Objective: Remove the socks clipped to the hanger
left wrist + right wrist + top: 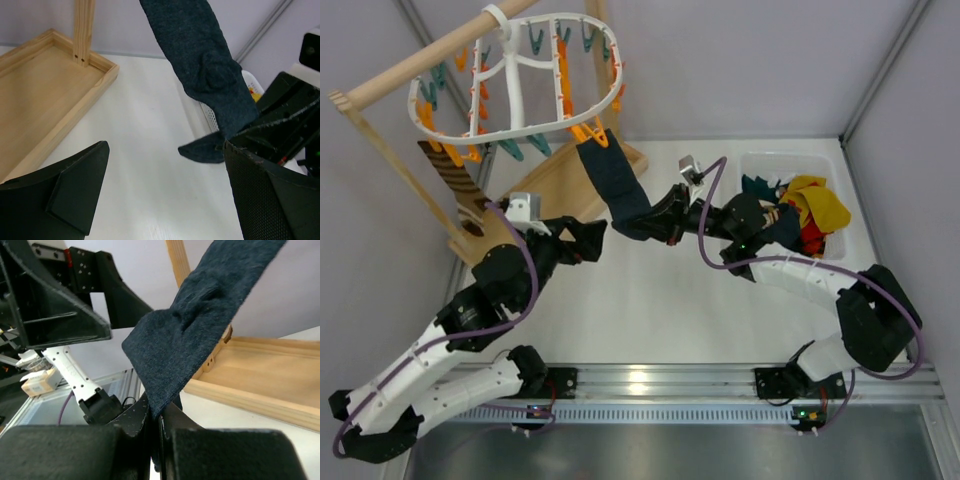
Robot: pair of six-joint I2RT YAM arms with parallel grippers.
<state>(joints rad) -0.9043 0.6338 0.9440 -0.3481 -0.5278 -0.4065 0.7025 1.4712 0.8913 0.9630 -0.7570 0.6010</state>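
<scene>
Top external view. The hanger, a white oval frame, hangs by its hook ring from the rod of the wooden stand at upper left. The picture's top edge lies just beyond its far rim. Orange and teal clips line the bars, too small to count.

A dark sock hangs from an orange clip at the frame's near rim and slants down to the right. The right gripper has its jaws closed on the sock's lower end, and the toe is hidden behind the fingers.

A striped sock hangs at the frame's left side, with its lower part hidden behind the left arm. The left gripper sits just left of the dark sock's lower end. The gap between its jaws is hard to read from above.

A white bin at right on the table holds a heap of socks in yellow, red and dark teal. The right arm partly covers the heap.

Left wrist view. Both fingers stand wide apart with only bare table between them. The dark sock comes down from the top edge, so its clip is out of frame. Its tip disappears into the right gripper's black body at right.

Right wrist view. The fingers are pinched tight on the sock's edge. The fabric stretches up and right, out of frame. The stand's tray lies behind it, and the left arm looms at upper left.
</scene>
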